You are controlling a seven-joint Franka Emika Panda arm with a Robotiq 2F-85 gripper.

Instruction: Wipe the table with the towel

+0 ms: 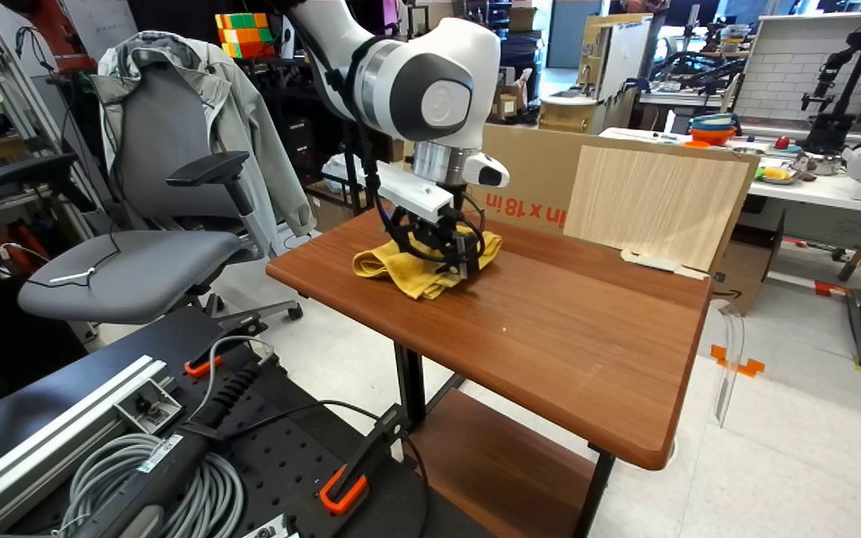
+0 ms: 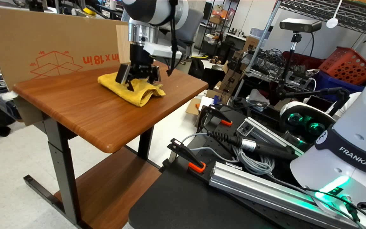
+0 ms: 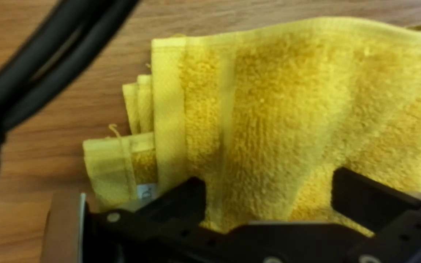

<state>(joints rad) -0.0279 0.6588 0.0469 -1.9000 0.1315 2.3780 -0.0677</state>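
Note:
A folded yellow towel point(image 1: 400, 269) lies on the brown wooden table point(image 1: 580, 321). The towel shows in both exterior views point(image 2: 143, 97), and the table also shows there point(image 2: 75, 101). In the wrist view the towel point(image 3: 269, 91) fills much of the picture, with stacked folds and a small white tag at its left side. My gripper point(image 3: 269, 179) points down over the towel with its two black fingers apart and towel surface between them. The fingertips are at or very close to the cloth; I cannot tell if they press on it. In both exterior views the gripper point(image 2: 141, 85) hides part of the towel.
A cardboard sheet point(image 2: 56, 47) stands along a table edge, with a light wooden board point(image 1: 655, 202) leaning against it. A grey chair with a jacket point(image 1: 161, 164) stands near the table. A black bench with clamps and cables point(image 1: 281, 441) is beside it.

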